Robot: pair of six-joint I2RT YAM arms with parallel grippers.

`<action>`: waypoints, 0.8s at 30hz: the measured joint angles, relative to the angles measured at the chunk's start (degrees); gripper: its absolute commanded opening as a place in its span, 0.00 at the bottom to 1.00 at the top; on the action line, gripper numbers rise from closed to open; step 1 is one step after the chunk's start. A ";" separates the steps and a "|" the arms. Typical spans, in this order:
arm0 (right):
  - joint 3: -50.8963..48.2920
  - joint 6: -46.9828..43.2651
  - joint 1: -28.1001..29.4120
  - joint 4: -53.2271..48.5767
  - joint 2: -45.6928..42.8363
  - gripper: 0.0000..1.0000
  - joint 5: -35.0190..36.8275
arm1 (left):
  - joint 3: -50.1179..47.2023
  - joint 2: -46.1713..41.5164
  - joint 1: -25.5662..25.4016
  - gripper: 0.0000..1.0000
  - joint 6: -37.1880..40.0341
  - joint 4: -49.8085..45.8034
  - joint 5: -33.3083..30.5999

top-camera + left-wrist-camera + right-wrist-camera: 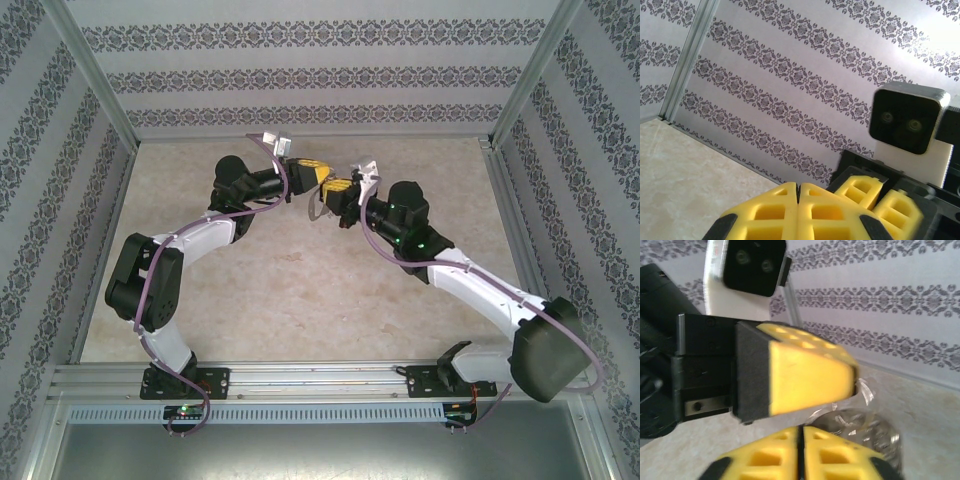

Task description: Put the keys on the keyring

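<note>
Both arms meet in mid-air over the middle of the table. My left gripper (316, 177) (799, 192) is shut, its yellow pads pressed together. In the right wrist view one of its fingers (805, 375) lies crosswise, and the blurred silver keyring (867, 420) hangs from its tip. From above, the keyring (318, 208) dangles as a grey loop just under the fingertips. My right gripper (339, 187) (801, 440) sits right below and against the left one. Only a thin dark slit shows between its pads, with nothing visible in it. The keys are a silver blur behind its fingers.
The beige marble-look table (300, 290) is boxed in by patterned walls (300, 75) and metal corner posts (95, 75). The right arm's wrist camera (907, 120) sits close in front of the left gripper. An aluminium rail (320, 378) holds both arm bases at the near edge.
</note>
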 measured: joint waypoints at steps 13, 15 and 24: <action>-6.62 11.52 -14.34 9.33 -7.87 0.26 -12.00 | 0.00 0.00 -0.63 0.00 -0.02 0.02 -0.07; -6.60 13.31 -14.88 11.10 -6.82 0.26 -12.44 | 0.00 0.00 -0.63 0.00 -0.04 0.02 -0.09; -5.92 25.31 -15.56 25.05 4.42 0.26 -18.60 | 0.00 0.00 -0.63 0.00 -0.09 0.04 -0.07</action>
